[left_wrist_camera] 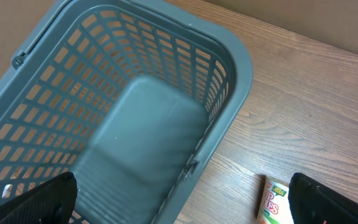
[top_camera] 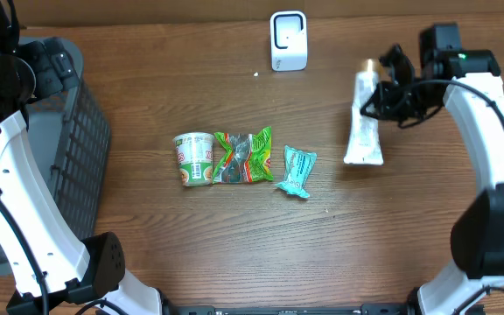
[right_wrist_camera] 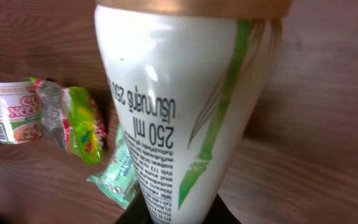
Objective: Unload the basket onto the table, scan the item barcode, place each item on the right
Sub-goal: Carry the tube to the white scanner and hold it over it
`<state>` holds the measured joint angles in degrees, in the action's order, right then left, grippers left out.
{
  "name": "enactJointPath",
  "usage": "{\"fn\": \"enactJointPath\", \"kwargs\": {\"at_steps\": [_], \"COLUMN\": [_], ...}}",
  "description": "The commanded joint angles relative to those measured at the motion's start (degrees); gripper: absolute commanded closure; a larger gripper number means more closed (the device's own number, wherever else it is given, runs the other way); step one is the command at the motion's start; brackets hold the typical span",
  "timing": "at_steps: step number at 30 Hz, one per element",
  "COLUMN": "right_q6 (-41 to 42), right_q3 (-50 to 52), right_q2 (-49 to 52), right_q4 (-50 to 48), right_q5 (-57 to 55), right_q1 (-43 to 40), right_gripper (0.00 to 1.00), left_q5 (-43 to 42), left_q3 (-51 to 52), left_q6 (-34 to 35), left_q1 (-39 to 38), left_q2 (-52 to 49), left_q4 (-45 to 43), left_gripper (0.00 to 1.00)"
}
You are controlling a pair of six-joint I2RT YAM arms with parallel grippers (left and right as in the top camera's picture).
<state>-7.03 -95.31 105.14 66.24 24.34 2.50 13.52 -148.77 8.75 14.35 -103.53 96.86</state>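
The right gripper (top_camera: 381, 93) has its fingers squeezed onto the white tube (top_camera: 363, 122), around the middle of its length, in the upper right of the overhead view. The rest of the tube is in the air above the brown table (top_camera: 409, 227). The left gripper (left_wrist_camera: 185, 211) is wide open and holds nothing. Its two dark fingers (left_wrist_camera: 39, 200) sit in the bottom corners of the left wrist view, above the grey basket (left_wrist_camera: 229, 68). Only the overhead view shows the white scanner box (top_camera: 288, 40) at the top middle. It also shows the noodle cup (top_camera: 194, 159), green packet (top_camera: 245, 156) and blue-green packet (top_camera: 296, 171) in a row in the middle. Only the right wrist view is close enough to show the tube's upside-down black writing and green leaf picture.
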Motion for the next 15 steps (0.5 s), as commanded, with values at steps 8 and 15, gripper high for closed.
{"fn": "enactJointPath", "kwargs": {"at_steps": [8, 15], "right_q6": [4.1, 2.8], "right_q3": [-4.2, -17.4], "right_q2": [-5.0, -3.8], "right_q4": [-9.4, -9.4], "right_q5": [-21.6, -26.2], "right_q1": [13.7, 14.4], "right_gripper": [0.95, 0.96], "left_q5": [0.0, 0.0], "left_q3": [-0.1, -0.1], "left_q6": [-0.9, -0.9], "left_q1": [0.0, 0.0], "left_q2": [-0.2, -0.2], "left_q4": [-0.1, -0.1], "left_gripper": [0.00, 0.00]}}
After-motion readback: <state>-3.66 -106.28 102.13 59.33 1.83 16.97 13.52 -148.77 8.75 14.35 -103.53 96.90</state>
